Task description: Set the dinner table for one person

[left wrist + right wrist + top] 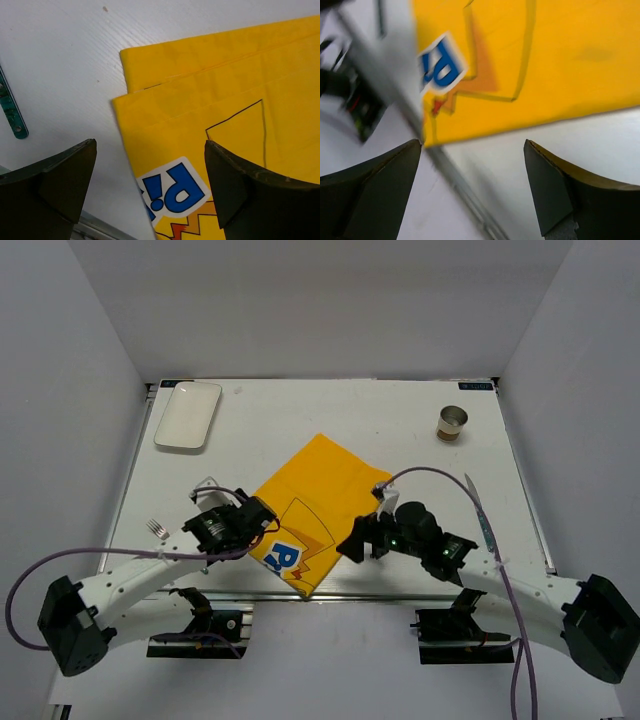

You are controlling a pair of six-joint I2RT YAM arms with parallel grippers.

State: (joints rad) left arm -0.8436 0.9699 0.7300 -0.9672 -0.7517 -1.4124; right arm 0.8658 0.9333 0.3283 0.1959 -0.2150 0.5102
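Yellow cloth mat (pixel 315 505), folded and skewed, lies on the white dinner table (pixel 330 410), which fills the middle of the top view, its near corner at the front rail (pixel 390 596), while the left gripper (pixel 150 165) and the right gripper (pixel 472 160) hover over its near edges, jaws spread wide, holding nothing.

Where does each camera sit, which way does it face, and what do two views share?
Top external: above and behind the arm bases, looking down on the dinner table; both arms show, left gripper and right gripper by the yellow mat.
Left wrist: on the left arm, looking down between its open gripper fingers at the mat's folded corner.
Right wrist: on the right arm, facing the mat's corner and table edge between open fingers.
Shared: both wrist views show the mat's blue lettering.
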